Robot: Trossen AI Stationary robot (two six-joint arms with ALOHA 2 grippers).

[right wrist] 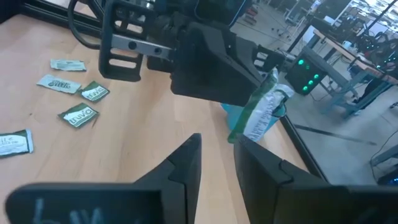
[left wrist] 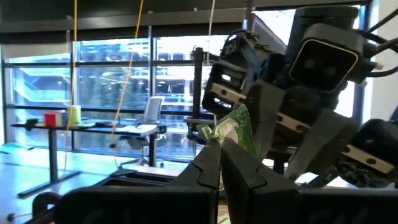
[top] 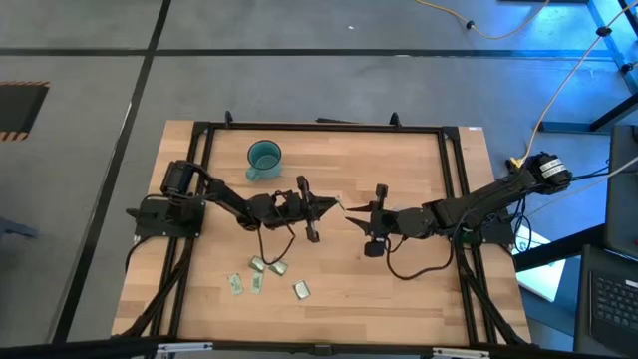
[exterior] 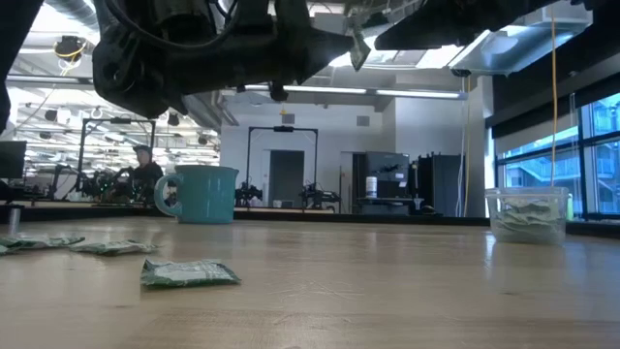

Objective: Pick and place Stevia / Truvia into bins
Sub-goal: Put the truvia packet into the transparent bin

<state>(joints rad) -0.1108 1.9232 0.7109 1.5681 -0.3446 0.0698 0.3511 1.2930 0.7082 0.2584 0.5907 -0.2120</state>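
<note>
My left gripper [top: 334,206] is raised above the table's middle, shut on a green-and-white sachet [left wrist: 233,127]. The sachet also shows in the right wrist view [right wrist: 261,115] and high in the low view [exterior: 358,48]. My right gripper [right wrist: 217,146] faces it from the table's right [top: 351,211], open, with its fingertips just short of the sachet. Several more sachets [top: 269,274] lie flat near the table's near edge. The teal cup [top: 264,158] stands toward the far edge. The clear cup [exterior: 528,215] holds sachets and shows only in the low view. My left gripper pinches the sachet by one end [left wrist: 219,135] between its two fingers. The fingers lie about level and point toward the table's right. The rest of the sachet [right wrist: 264,106] sticks out past the fingertips, tilted, lifted clear of the table.
A black frame rail [top: 454,179] runs around the wooden tabletop [top: 399,289]. Cables hang under both arms. Beyond the table the low view shows a workshop with a seated person [exterior: 145,170] far off.
</note>
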